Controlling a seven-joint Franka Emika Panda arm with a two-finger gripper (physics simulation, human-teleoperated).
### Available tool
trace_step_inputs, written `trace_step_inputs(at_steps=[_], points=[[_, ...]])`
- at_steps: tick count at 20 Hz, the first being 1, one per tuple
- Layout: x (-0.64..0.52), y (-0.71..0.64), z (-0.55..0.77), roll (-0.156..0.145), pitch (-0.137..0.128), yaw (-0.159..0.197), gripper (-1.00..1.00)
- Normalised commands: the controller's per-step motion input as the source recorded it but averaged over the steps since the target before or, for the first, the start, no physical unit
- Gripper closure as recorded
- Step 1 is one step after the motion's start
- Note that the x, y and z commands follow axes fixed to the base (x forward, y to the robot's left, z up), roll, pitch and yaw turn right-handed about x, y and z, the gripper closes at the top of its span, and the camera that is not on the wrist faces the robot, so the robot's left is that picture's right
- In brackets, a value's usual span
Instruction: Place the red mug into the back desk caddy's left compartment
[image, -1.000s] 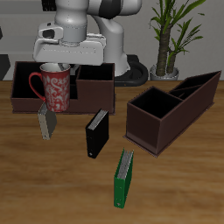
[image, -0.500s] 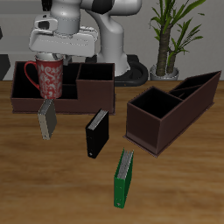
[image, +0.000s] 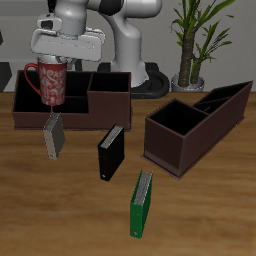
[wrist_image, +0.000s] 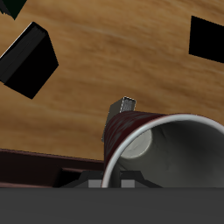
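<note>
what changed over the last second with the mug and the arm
The end effector carried the red mug upward and sideways, so it now hangs over the back desk caddy, near its end section. The grip is unchanged. The books, the caddies and the plant stayed put.

An office-like desk scene: a wooden bench (image: 220, 210) carries brown desk caddies (image: 195, 125), upright books (image: 110, 152), and a potted plant (image: 197, 35) behind.
</note>
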Motion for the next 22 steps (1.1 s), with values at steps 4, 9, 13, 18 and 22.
trace_step_inputs(at_steps=[4,9,13,18,22], points=[[-0.26,-0.11,-0.01,-0.011,0.005,-0.009,1.00],[-0.40,-0.28,0.05,0.027,-0.006,-0.053,1.00],[-0.25,-0.36,0.03,0.012,-0.007,-0.068,1.00],[-0.26,-0.35,0.01,-0.006,-0.019,-0.018,1.00],[-0.17,-0.33,-0.03,-0.042,-0.025,-0.012,1.00]])
